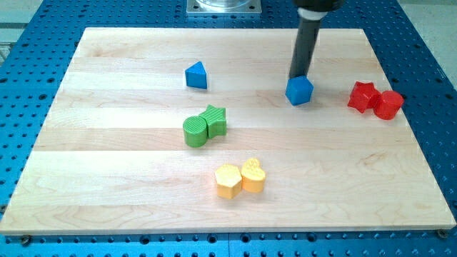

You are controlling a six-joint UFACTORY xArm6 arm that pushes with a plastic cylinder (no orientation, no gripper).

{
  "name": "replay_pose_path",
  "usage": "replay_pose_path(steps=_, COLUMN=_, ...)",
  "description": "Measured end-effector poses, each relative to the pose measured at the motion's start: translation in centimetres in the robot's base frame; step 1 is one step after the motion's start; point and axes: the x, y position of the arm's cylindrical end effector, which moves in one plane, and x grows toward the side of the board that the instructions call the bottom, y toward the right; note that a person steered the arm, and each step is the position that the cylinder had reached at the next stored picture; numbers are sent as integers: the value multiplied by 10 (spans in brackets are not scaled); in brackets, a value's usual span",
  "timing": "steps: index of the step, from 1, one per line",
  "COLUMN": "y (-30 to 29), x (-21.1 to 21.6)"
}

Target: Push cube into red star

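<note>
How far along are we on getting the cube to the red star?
Done: my tip is against the blue cube, at its top-left edge in the view. In hand: the push toward the view's right. Left: bare board separates the cube from the red star, so contact isn't made.

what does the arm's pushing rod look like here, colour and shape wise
My tip ends a straight, smooth, dark grey-to-black cylindrical rod, widening into a thicker whitish collar at the view's top edge. No cables, markings or pincer show. The tip sits just above the blue cube in the view.
</note>
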Motion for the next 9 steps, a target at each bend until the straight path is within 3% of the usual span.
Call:
replay_pose_path(steps=2, y=-77, x=5)
replay_pose_path(steps=3, y=-92, x=44)
replay_pose_path(steps=4, y=-86, x=65)
replay_pose_path(steps=7, y=-33, x=67)
replay_pose_path(steps=9, y=-13, x=15)
